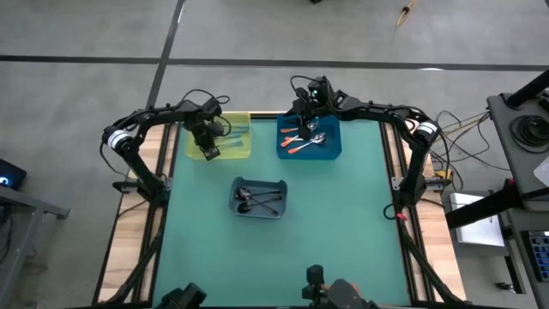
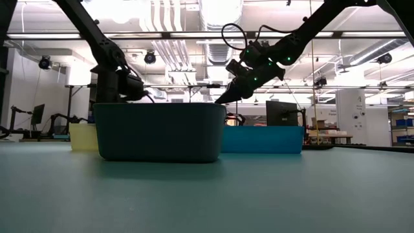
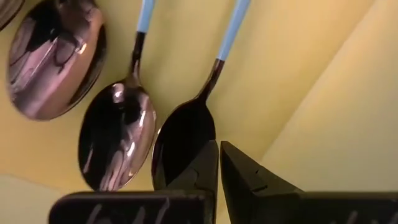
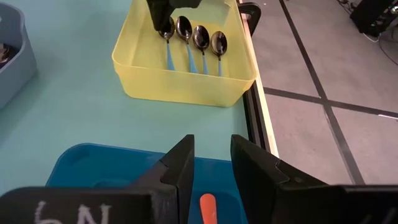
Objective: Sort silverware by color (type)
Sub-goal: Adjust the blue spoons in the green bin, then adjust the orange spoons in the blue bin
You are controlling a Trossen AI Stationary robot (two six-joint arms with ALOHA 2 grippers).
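Several light-blue-handled spoons [image 4: 193,40] lie side by side on the floor of the yellow bin [image 1: 233,149] at the table's far left. My left gripper [image 3: 219,155] points down into that bin, shut, its tips at the bowl of one end spoon [image 3: 180,140]. My right gripper [image 4: 211,165] hangs open and empty above the blue bin [image 1: 331,148], which holds orange-handled spoons [image 1: 300,142]. Dark metal spoons [image 1: 257,200] lie in the grey bin [image 1: 260,212] at mid-table. My left gripper comes from above with its fingers shut, one fingertip [image 3: 208,165] at the rim of the end spoon's bowl [image 3: 186,124]. I cannot tell whether it touches the bowl. The spoon lies flat on the bin floor.
The three bins stand close together in the table's far half. The green mat [image 1: 343,232] stretches bare toward the near edge. In the low view the grey bin [image 2: 158,133] hides the inside of the yellow bin [image 2: 82,137].
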